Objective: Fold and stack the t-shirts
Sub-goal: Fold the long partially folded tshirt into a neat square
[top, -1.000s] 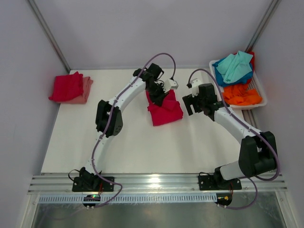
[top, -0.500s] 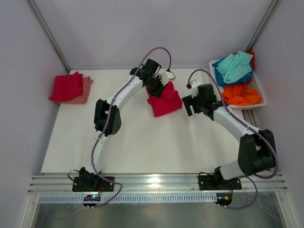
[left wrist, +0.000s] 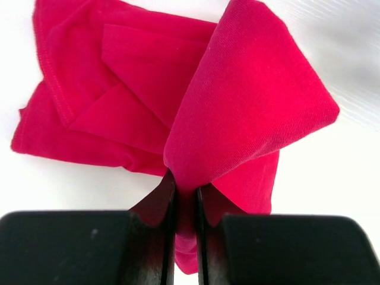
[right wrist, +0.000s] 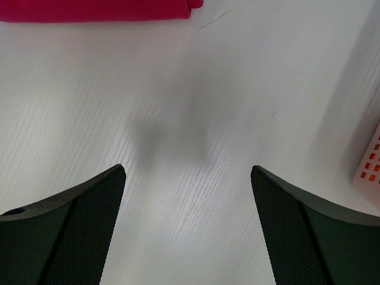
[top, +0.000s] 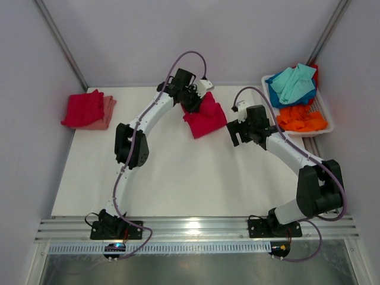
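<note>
Top external view, from the bottom edge upward: past the arm bases lies a bare stretch of tabletop (top: 178, 178). Above it the right tool (top: 236, 129) hovers right of centre with its jaws spread wide and nothing between them. Just left of it, upper centre, lies the crimson t-shirt (top: 205, 120), and the left tool (top: 195, 102) pinches a raised flap at its far edge.

At the upper left sits a folded stack (top: 88, 110), a red shirt over a pink one, so part of the job looks done. At the upper right the basket (top: 326, 116) holds a teal shirt (top: 294, 83) and an orange shirt (top: 303, 119), both crumpled and apparently waiting. The crimson shirt seems mid-fold and is not yet on the stack.

The left wrist view adds what the overhead cannot. The left tool (left wrist: 185, 181) is clamped tight on a doubled fold, and the crimson t-shirt (left wrist: 119, 101) beneath lies in loose, uneven layers. The right wrist view confirms the right tool (right wrist: 187, 175) is empty above bare tabletop. It shows only the shirt's hem at the top and a basket (right wrist: 369, 166) corner at the right.
</note>
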### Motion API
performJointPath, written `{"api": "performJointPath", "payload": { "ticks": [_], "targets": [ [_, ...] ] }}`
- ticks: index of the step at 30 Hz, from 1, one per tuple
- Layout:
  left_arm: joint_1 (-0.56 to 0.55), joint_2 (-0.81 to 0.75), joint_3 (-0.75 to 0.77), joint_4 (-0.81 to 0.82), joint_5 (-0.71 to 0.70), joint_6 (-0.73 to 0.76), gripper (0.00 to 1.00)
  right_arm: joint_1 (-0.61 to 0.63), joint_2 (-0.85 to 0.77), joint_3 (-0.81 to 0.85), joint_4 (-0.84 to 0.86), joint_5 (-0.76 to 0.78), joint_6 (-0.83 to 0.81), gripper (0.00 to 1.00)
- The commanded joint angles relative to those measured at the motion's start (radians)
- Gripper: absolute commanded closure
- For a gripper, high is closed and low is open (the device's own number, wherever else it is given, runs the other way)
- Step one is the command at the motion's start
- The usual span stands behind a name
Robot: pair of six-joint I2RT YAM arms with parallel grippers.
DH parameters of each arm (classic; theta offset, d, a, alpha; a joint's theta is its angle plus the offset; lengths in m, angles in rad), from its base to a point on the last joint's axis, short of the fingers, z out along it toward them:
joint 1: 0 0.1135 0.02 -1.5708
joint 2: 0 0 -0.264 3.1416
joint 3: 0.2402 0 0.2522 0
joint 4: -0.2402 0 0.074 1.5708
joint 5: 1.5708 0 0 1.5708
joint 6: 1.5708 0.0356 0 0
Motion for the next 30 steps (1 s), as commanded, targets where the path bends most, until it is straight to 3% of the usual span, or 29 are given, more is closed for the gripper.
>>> {"api": "performJointPath", "payload": {
  "ticks": [1, 14, 30],
  "targets": [
    [0.026, -0.083, 0.055, 0.113, -0.020, -0.039, 1.00, -0.001, 0.005, 0.041, 0.009, -0.014, 0.008, 0.10],
    [0.064, -0.075, 0.057, 0.240, -0.081, -0.051, 1.00, 0.000, 0.040, 0.047, -0.003, -0.026, 0.008, 0.10],
    [0.098, 0.055, 0.078, 0.473, -0.202, -0.048, 1.00, 0.000, 0.066, 0.044, -0.017, -0.107, 0.028, 0.10]
  ]
}}
